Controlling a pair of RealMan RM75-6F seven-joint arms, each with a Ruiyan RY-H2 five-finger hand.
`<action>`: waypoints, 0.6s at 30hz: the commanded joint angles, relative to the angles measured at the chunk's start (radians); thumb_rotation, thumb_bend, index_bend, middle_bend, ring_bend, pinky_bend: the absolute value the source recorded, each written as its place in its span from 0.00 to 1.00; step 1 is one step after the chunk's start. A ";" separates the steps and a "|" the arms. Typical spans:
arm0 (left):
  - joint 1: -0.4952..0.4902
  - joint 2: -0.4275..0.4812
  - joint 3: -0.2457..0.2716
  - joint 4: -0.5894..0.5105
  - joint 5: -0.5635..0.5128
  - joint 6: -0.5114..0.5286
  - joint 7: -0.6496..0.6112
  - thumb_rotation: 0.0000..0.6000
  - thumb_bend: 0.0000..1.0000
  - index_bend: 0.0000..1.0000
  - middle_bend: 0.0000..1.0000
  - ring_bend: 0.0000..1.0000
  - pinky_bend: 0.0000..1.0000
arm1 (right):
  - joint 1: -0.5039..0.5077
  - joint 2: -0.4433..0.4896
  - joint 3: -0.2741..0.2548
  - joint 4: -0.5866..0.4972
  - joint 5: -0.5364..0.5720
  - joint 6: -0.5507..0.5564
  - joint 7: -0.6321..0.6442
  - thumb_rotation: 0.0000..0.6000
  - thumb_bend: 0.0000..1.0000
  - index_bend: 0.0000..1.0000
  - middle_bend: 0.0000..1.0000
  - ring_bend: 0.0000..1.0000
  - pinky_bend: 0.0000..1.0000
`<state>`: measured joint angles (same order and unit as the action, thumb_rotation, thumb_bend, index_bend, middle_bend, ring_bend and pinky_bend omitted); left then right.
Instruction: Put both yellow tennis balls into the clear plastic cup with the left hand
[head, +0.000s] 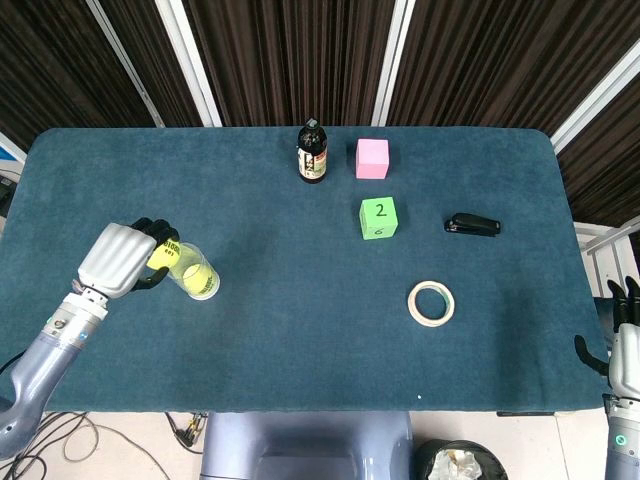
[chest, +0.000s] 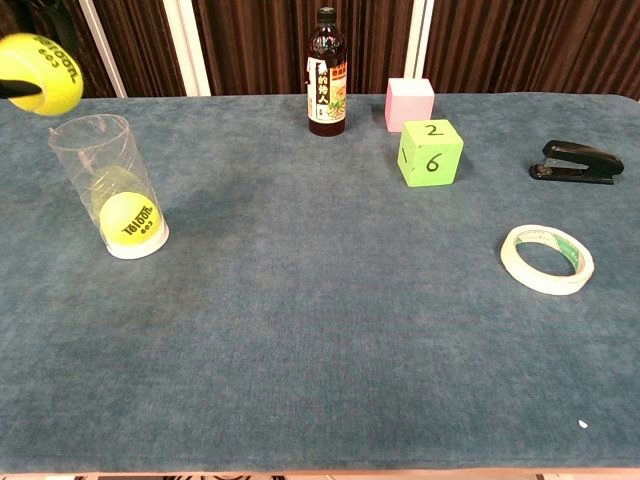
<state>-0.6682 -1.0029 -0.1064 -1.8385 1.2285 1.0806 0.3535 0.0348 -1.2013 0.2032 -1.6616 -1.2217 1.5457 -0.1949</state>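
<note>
A clear plastic cup (chest: 104, 180) stands upright at the left of the table, with one yellow tennis ball (chest: 129, 220) lying at its bottom; in the head view the cup (head: 197, 278) shows from above. My left hand (head: 122, 259) grips the second yellow tennis ball (chest: 42, 73), which hangs just above and left of the cup's rim. In the head view that ball (head: 165, 253) peeks out between my dark fingers beside the cup's mouth. My right hand (head: 626, 335) rests off the table's right edge, its fingers only partly in view.
A dark bottle (head: 313, 153), a pink cube (head: 372, 158) and a green cube (head: 379, 218) marked 2 stand at the middle back. A black stapler (head: 472, 225) and a roll of tape (head: 431, 303) lie to the right.
</note>
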 joint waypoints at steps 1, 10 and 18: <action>-0.006 -0.018 -0.003 0.016 0.010 -0.007 -0.005 1.00 0.38 0.36 0.48 0.38 0.69 | 0.000 -0.001 -0.001 0.000 -0.001 0.000 -0.002 1.00 0.35 0.11 0.03 0.06 0.01; -0.017 -0.037 0.001 0.025 -0.010 -0.044 0.019 1.00 0.19 0.34 0.40 0.33 0.65 | -0.001 0.001 0.003 0.000 0.001 0.001 0.005 1.00 0.35 0.11 0.03 0.06 0.01; -0.020 -0.035 -0.010 0.009 -0.017 -0.039 0.037 1.00 0.13 0.33 0.37 0.30 0.63 | -0.002 0.002 0.003 -0.002 0.001 0.003 0.006 1.00 0.35 0.11 0.03 0.06 0.01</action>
<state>-0.6884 -1.0384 -0.1146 -1.8277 1.2125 1.0397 0.3894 0.0327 -1.1990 0.2063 -1.6634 -1.2209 1.5482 -0.1886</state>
